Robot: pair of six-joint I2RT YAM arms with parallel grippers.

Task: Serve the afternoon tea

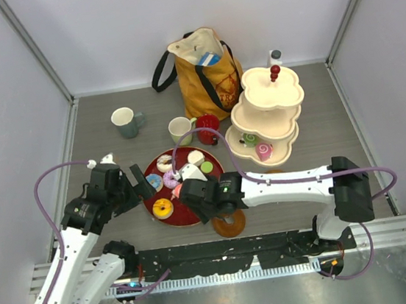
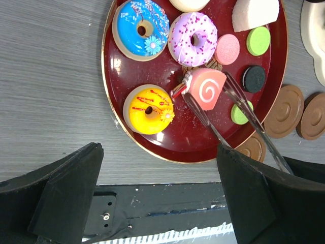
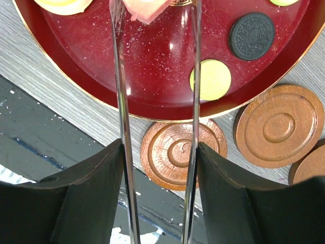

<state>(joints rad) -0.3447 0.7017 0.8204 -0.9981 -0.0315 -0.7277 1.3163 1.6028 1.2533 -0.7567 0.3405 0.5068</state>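
Observation:
My right gripper is closing on metal tongs, and the tong tips pinch a pink roll cake just over the big red tray. The tray also holds a yellow donut, a blue donut, a purple donut and several macarons. My left gripper is open and empty at the tray's left edge. The cream three-tier stand carries a pink roll on its bottom tier. Grey-green, pale green and red mugs stand behind the tray.
Three brown saucers lie on the table by the tray's near right edge. A mustard-yellow tote bag stands at the back. The black mounting rail runs along the near table edge.

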